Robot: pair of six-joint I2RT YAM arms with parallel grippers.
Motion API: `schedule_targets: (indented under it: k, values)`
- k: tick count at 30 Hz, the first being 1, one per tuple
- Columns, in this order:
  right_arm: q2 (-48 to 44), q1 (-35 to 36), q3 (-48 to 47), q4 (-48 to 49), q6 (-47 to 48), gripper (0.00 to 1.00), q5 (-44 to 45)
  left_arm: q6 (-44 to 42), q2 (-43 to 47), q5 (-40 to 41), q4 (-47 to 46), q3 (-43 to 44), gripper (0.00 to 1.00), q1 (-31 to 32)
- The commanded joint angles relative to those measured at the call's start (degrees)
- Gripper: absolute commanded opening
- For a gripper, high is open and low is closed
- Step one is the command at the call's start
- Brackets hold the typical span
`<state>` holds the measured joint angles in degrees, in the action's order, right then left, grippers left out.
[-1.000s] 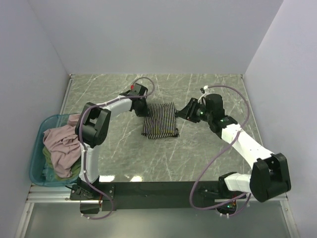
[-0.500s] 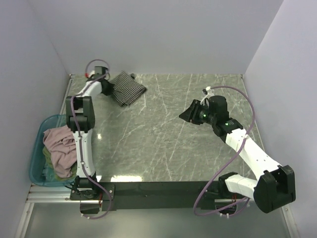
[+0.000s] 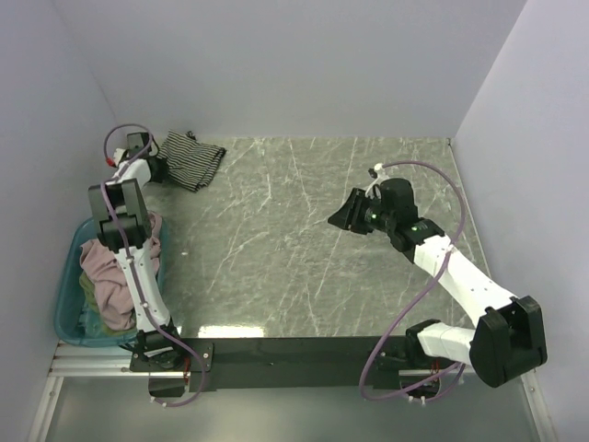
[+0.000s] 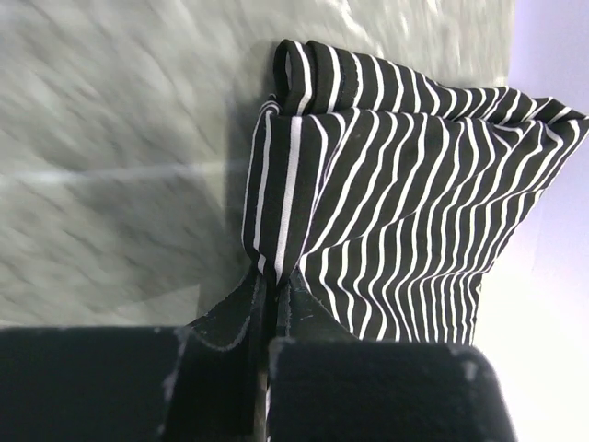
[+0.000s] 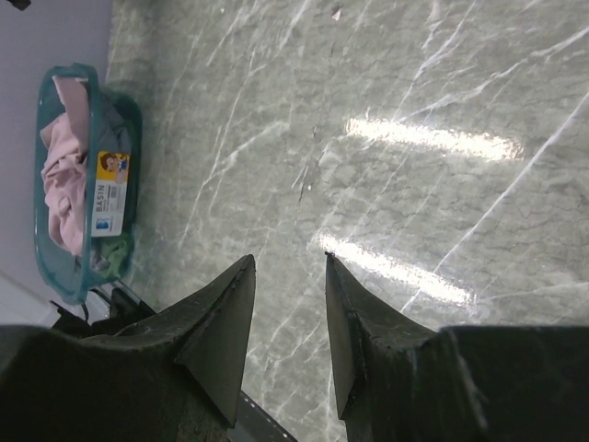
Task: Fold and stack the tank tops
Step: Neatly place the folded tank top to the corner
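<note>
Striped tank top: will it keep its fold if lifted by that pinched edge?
Probably not: the striped tank top drapes in soft ripples from where the left gripper pinches it, so it looks floppy. It is thin cloth and likely light, but the layers may sag open. Pushed over the smooth table, it would probably bunch rather than slide flat.

The striped tank top (image 3: 190, 158) is black with thin white stripes, folded into a rumpled bundle. It's at about 10 o'clock in the top view, with one edge pinched in the left gripper (image 4: 271, 295). The pink tank top (image 3: 115, 272) is a crumpled heap at 8 o'clock in the teal tub (image 3: 63, 313). A pale green one (image 5: 112, 250) pokes out underneath.
</note>
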<state>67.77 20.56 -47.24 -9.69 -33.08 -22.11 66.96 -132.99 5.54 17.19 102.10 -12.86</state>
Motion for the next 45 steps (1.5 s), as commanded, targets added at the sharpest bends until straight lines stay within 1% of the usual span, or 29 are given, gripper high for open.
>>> schedule_targets:
  k: [1, 3, 6, 11, 12, 13, 15, 17, 18, 20, 21, 25, 27, 29, 30, 31, 32, 33, 37, 39, 40, 41, 42, 43, 45]
  values:
    - [0.78, 1.24, -2.59, 1.08, 1.35, 0.44, 1.01, 3.09, 2.30, 3.42, -0.32, -1.12, 0.01, -2.25]
    - [1.49, 1.59, -2.85, 1.34, 1.44, 0.44, 1.01, 4.14, 2.64, 4.47, -0.49, -1.03, 0.01, -3.31]
    - [2.28, 1.77, -3.38, 1.08, 1.79, 0.44, 1.28, 6.07, 4.31, 5.27, -4.34, -4.27, 0.01, -4.89]
    - [3.16, 1.94, -4.00, 0.82, 2.32, 0.44, 1.45, 8.62, 5.19, 5.88, -6.64, -6.47, 0.01, -6.82]
    - [3.33, 2.03, -4.08, 0.82, 2.41, 0.44, 1.37, 9.06, 5.63, 5.97, -7.77, -7.61, 0.01, -7.00]
    - [3.34, 2.12, -4.17, 0.90, 2.75, 0.44, 1.37, 9.85, 6.59, 5.89, -11.88, -8.93, 0.01, -7.09]
    - [3.34, 2.38, -4.09, 0.82, 3.02, 0.44, 1.72, 10.03, 6.78, 4.75, -14.63, -10.70, 0.01, -7.35]
    - [3.07, 2.38, -3.73, 0.90, 3.11, 0.44, 1.72, 8.72, 5.64, 3.52, -14.03, -8.08, 0.06, -7.35]
    - [3.16, 2.38, -3.65, 0.82, 3.02, 0.45, 1.63, 8.45, 5.64, 3.43, -13.68, -7.63, 0.16, -7.27]
    - [2.81, 2.56, -3.73, 0.82, 3.02, 0.45, 1.45, 7.93, 7.73, 3.34, -15.42, -9.54, 0.28, -7.00]
    - [2.72, 2.65, -3.82, 0.90, 3.02, 0.45, 1.45, 7.58, 8.70, 3.51, -15.95, -10.34, 0.37, -6.74]
    - [1.49, 3.26, -3.91, 0.99, 3.37, 0.47, 1.72, 3.28, 13.36, 4.56, -15.09, -10.96, 0.53, -6.30]
    - [1.32, 3.35, -3.82, 1.34, 3.37, 0.49, 1.63, 1.78, 14.86, 4.83, -14.21, -11.14, 0.65, -6.21]
    - [1.40, 3.44, -3.91, 1.34, 3.46, 0.50, 1.37, 0.63, 17.05, 4.66, -13.85, -12.10, 0.66, -6.03]
    - [1.40, 3.44, -3.91, 1.52, 3.64, 0.51, 1.28, 0.28, 17.76, 4.48, -13.33, -12.63, 0.71, -5.95]
    - [1.32, 3.44, -4.08, 1.52, 3.64, 0.52, 1.54, -0.24, 19.42, 4.39, -12.89, -13.42, 0.71, -5.86]
    - [1.14, 3.44, -4.08, 1.52, 3.72, 0.56, 1.72, -0.60, 20.30, 4.04, -12.80, -14.12, 0.71, -5.42]
    - [0.96, 3.35, -4.17, 1.52, 3.64, 0.58, 1.80, -1.65, 21.44, 3.78, -12.01, -14.65, 0.72, -4.90]
    - [-0.53, 3.35, -4.52, 1.70, 3.11, 0.62, 2.68, -5.51, 29.26, 3.08, -9.90, -18.85, 0.72, -0.07]
    - [-1.14, 3.35, -5.13, 1.17, 2.76, 0.63, 3.64, -7.18, 32.77, 2.72, -8.41, -21.23, 0.71, 4.32]
    - [-1.76, 3.35, -5.31, 1.08, 2.50, 0.64, 4.09, -8.06, 36.88, 2.02, -9.10, -24.55, 0.71, 6.16]
    - [-2.02, 3.26, -5.66, 0.73, 2.41, 0.64, 4.35, -9.03, 38.92, 2.37, -8.23, -25.80, 0.71, 10.62]
    - [-2.29, 3.26, -6.28, 0.03, 2.41, 0.64, 5.40, -10.34, 40.69, 3.33, -6.83, -26.77, 0.71, 12.49]
    - [-3.07, 3.26, -6.46, -0.50, 2.15, 0.64, 6.11, -11.49, 44.53, 3.51, -6.04, -29.22, 0.71, 18.25]
    - [-4.56, 3.26, -6.72, -1.37, 2.06, 0.66, 8.12, -14.38, 49.46, 4.04, -3.84, -30.91, 0.71, 23.03]
